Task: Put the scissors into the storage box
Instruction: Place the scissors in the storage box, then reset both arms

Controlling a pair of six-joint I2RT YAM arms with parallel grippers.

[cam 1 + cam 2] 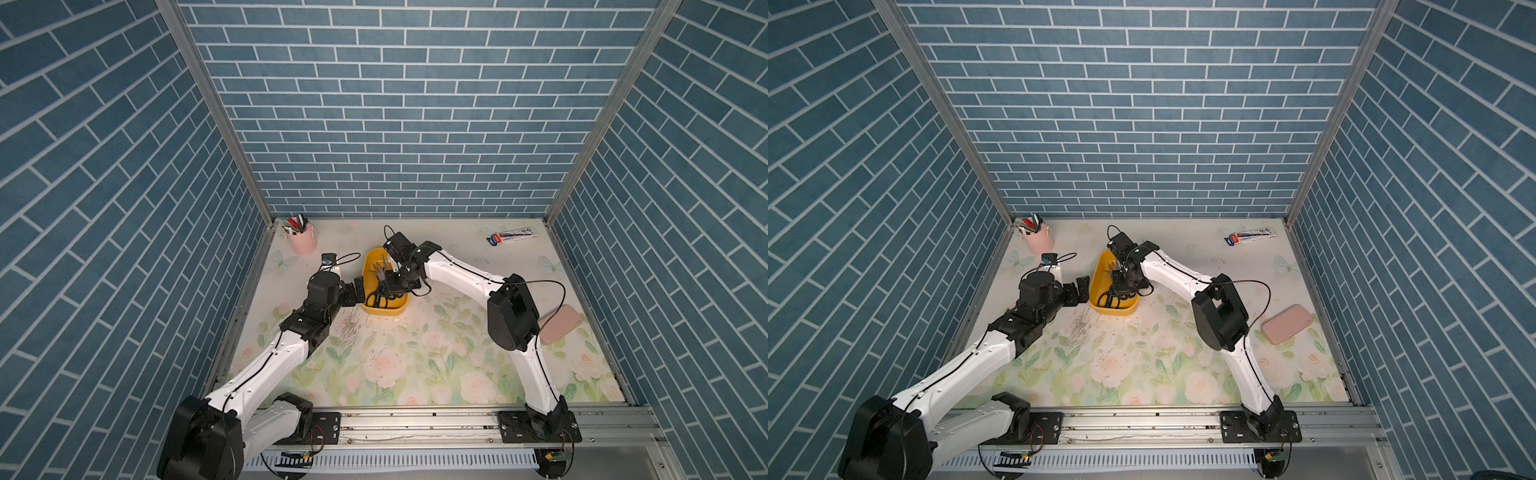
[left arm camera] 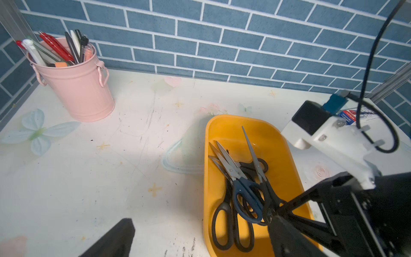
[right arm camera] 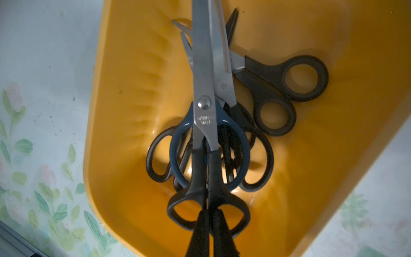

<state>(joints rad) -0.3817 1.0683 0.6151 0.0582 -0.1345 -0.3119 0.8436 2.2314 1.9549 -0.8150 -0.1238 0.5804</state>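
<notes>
The yellow-orange storage box (image 1: pixel 384 313) (image 1: pixel 1113 312) (image 2: pixel 208 178) (image 3: pixel 124 66) sits left of the table's middle. Several scissors (image 1: pixel 376 299) (image 1: pixel 1111 299) lie piled inside it, among them a blue-handled pair (image 2: pixel 246 195) (image 3: pixel 243 142). My right gripper (image 1: pixel 390 286) (image 1: pixel 1119 286) (image 3: pixel 209 212) reaches into the box, shut on the handles of a black-handled pair (image 3: pixel 202 66) (image 2: pixel 253 155). Its blades stretch over the pile; I cannot tell whether they touch it. My left gripper (image 1: pixel 358 291) (image 1: pixel 1082 286) (image 2: pixel 200 222) stands open and empty at the box's left wall.
A pink pen cup (image 1: pixel 301 241) (image 1: pixel 1037 239) (image 2: pixel 82 89) full of pens stands at the back left. A white-and-blue carton (image 1: pixel 513 237) (image 1: pixel 1252 236) lies at the back right. A flat pink case (image 1: pixel 561 324) (image 1: pixel 1287 324) lies to the right of the right arm's elbow.
</notes>
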